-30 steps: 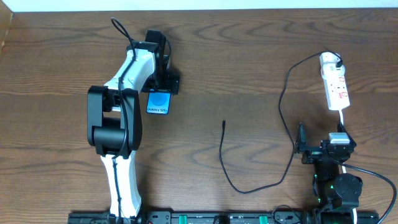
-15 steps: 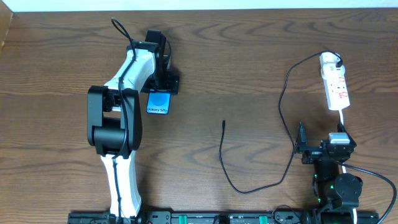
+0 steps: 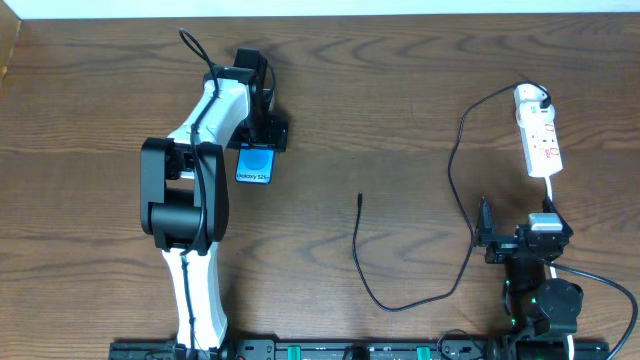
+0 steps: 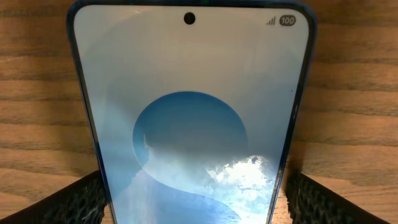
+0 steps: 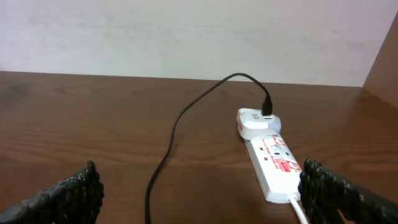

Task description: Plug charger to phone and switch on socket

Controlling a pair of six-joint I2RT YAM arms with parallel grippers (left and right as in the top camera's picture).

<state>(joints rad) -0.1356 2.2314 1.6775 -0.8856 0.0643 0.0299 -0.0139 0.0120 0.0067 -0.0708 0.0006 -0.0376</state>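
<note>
The phone [image 3: 256,165] lies flat on the table at the left, its blue screen up; it fills the left wrist view [image 4: 193,124]. My left gripper [image 3: 259,146] is open over its far end, one finger [image 4: 68,202] on each side of the phone with a thin gap. The black charger cable [image 3: 357,242] runs from the white plug head [image 3: 530,97] in a loop to its free tip [image 3: 360,198] at mid-table. The white socket strip [image 3: 541,140] lies at the right, seen also in the right wrist view [image 5: 273,165]. My right gripper [image 3: 520,228] is open and empty, near the strip.
The strip's white cord [image 5: 298,208] runs toward my right gripper [image 5: 202,199]. The cable [image 5: 174,130] crosses the table left of the strip. A pale wall stands behind the table's far edge.
</note>
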